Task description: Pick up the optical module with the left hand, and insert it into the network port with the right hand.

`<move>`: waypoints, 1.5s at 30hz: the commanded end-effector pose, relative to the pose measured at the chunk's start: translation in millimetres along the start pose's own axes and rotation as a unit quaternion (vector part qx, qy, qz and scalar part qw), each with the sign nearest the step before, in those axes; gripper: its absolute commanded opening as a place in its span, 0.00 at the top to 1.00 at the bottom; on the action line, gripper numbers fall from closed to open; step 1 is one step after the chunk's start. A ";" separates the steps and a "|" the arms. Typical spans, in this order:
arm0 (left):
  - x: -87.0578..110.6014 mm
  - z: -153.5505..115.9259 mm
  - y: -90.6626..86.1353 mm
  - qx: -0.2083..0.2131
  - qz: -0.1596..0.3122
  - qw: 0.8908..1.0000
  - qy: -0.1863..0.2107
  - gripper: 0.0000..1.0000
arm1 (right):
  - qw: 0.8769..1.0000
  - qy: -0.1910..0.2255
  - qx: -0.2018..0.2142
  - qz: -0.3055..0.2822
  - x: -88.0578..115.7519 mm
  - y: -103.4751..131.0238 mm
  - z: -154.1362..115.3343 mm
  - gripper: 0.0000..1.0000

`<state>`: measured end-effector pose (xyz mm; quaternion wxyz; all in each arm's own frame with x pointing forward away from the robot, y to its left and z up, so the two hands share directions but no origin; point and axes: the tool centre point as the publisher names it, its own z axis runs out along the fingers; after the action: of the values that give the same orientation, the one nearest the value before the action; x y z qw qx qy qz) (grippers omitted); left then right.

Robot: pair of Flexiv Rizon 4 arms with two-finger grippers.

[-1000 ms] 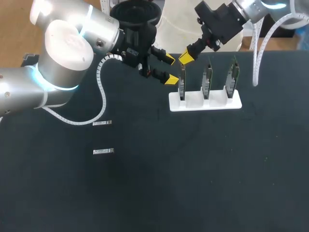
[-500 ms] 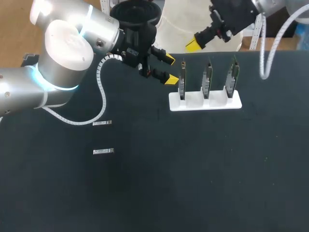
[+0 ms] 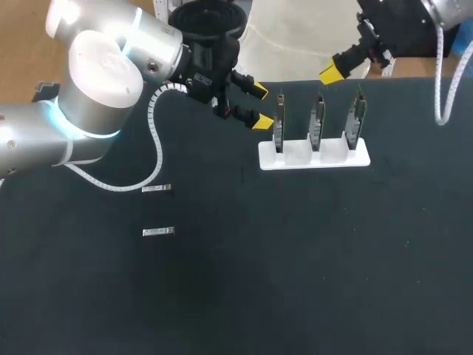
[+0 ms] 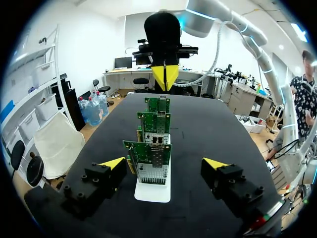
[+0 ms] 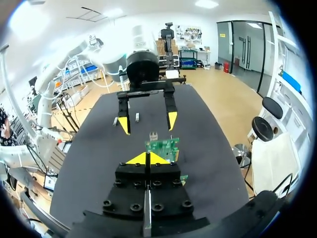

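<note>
Currently in hand: picking up an optical module with your left pincer [image 3: 259, 105]; as I read it, that grasp is not yet made.
Left pincer: its fingers are wide apart and empty, and it hangs just beside the end circuit board [image 3: 278, 126] in the white holder [image 3: 314, 158].
Right pincer: its yellow tips are pressed together with nothing between them, and it is raised beyond the boards near the far edge of the worktop [image 3: 295, 266].
Task's thing: one optical module [image 3: 156, 189] and a second module [image 3: 158, 232] lie flat on the worktop, near each other and well apart from your left pincer.
Approach: draw the left pincer clear of the end circuit board first, so a finger does not clip it.
Grasp: set the fingers across the module's narrow width and come straight down. It lies thin and flat, so the tips probably need to reach almost to the worktop.
Handover: leave one end of the module sticking out for your right pincer to take.
Network port: sockets show on the nearest board in the left wrist view; I cannot tell if any is filled.
Writing: none can be read; any print on the boards and modules is too small.
</note>
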<state>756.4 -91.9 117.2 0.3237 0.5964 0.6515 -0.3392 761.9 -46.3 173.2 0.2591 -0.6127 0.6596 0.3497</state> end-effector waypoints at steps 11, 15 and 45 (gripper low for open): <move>-0.8 0.4 1.9 0.002 -0.001 1.000 0.002 0.00 | 1.000 0.014 -0.015 -0.003 23.8 -5.8 -13.2 1.00; -0.8 0.4 1.9 0.002 -0.001 1.000 0.002 0.00 | 1.000 0.019 -0.025 -0.001 28.7 -6.5 -13.2 1.00; -0.8 0.4 1.9 0.002 -0.001 1.000 0.002 0.00 | 1.000 0.020 -0.023 0.000 39.6 -7.8 -12.9 0.00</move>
<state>756.4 -91.9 117.2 0.3237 0.5964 0.6515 -0.3392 767.4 -81.0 149.6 0.2308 -0.6257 0.6564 0.3528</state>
